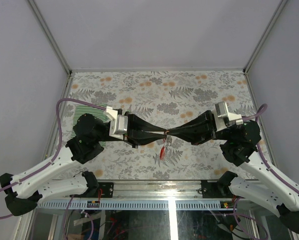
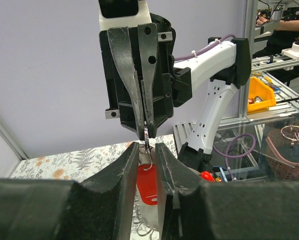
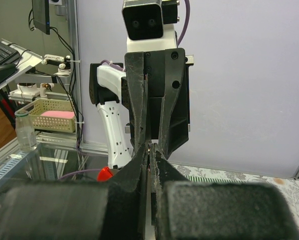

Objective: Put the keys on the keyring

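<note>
Fingertips meet tip-to-tip over the mid-tabletop, red tag just below them.
Left wrist view only: left fingers narrowly apart, grip can't tell, tag seen through gap; right fingers pinch silvery metal piece.

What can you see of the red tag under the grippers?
The red tag looks like flat, glossy plastic with a rounded lower edge. A thin silvery wire curls across its top. It hangs upright just below where the left gripper and right gripper meet, framed by the left gripper's fingers. From above it is a narrow red sliver. It hangs clear of the table.
</note>
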Controlling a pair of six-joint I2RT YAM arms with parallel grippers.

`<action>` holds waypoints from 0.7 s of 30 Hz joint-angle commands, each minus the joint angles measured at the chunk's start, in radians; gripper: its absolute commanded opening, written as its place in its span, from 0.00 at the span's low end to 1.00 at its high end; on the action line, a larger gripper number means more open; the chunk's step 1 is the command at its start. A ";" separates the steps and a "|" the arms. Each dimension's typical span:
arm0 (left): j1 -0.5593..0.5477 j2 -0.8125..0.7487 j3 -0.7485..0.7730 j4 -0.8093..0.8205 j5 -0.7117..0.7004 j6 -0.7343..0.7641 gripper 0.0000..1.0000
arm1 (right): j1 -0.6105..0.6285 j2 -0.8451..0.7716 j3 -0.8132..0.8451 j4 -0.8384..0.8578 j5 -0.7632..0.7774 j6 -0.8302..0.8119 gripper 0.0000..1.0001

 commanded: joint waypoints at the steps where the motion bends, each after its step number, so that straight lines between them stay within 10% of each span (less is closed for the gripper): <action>1: 0.000 0.005 0.003 0.038 -0.003 0.003 0.20 | 0.008 -0.021 0.047 0.051 0.000 -0.012 0.00; 12: 0.001 0.013 0.005 0.022 -0.003 0.012 0.19 | 0.007 -0.025 0.047 0.050 0.004 -0.019 0.00; 21: 0.002 0.007 0.008 0.014 -0.002 0.013 0.00 | 0.007 -0.022 0.047 0.038 0.004 -0.022 0.00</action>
